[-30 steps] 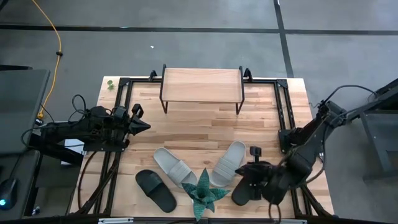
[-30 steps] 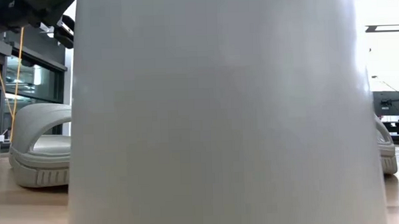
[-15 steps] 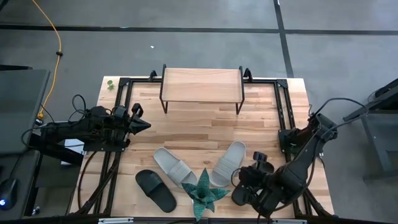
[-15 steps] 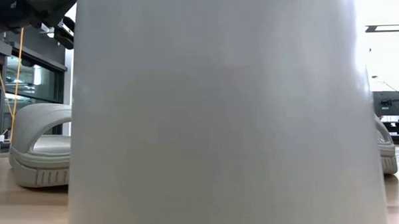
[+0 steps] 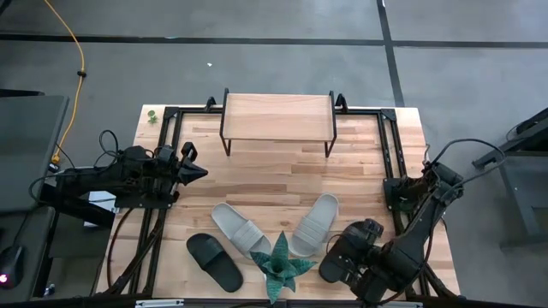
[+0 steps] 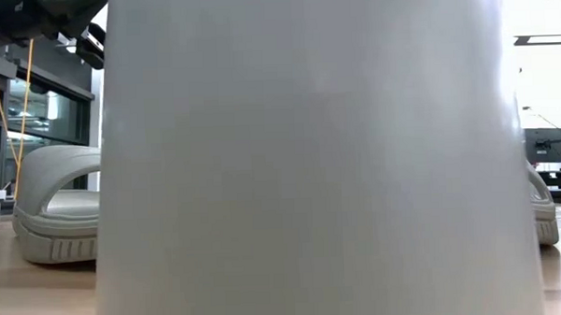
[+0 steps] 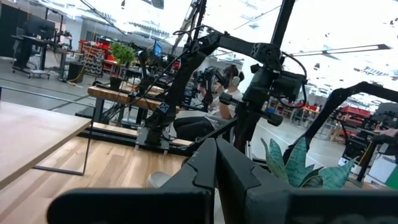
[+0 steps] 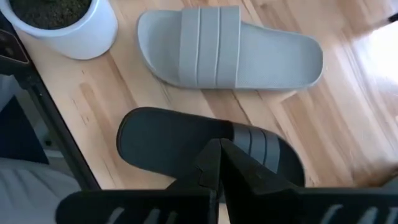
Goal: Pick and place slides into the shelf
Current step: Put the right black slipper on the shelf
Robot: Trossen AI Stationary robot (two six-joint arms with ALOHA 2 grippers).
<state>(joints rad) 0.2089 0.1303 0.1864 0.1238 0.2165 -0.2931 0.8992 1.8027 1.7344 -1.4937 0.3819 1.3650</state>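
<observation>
The black slide (image 8: 205,146) at the near right of the table lies directly beneath the right gripper (image 8: 219,163), which hangs over it with its two fingers pressed together into a narrow point, holding nothing. In the right wrist view the gripper's tip sits over the middle of the sandal, at the edge of its ribbed strap. Seen from above, this slide is mostly hidden under the right arm; only its near left end (image 5: 332,270) shows, with its long axis running from near left toward far right (roughly parallel to its pale neighbour).

Just to its left lies a grey-beige slide (image 5: 314,224), and past the potted spiky plant (image 5: 280,267) lie the second grey-beige slide (image 5: 241,229) and the other black slide (image 5: 214,261). The wooden shelf (image 5: 277,116) stands at the far edge of the table, well apart from all four, its plank top bare.

The left gripper (image 5: 193,172) waits at the left side of the table, fingers closed to a point. The right arm is clearly the nearer one; my judgement is that its fingers must spread before any grasp.
</observation>
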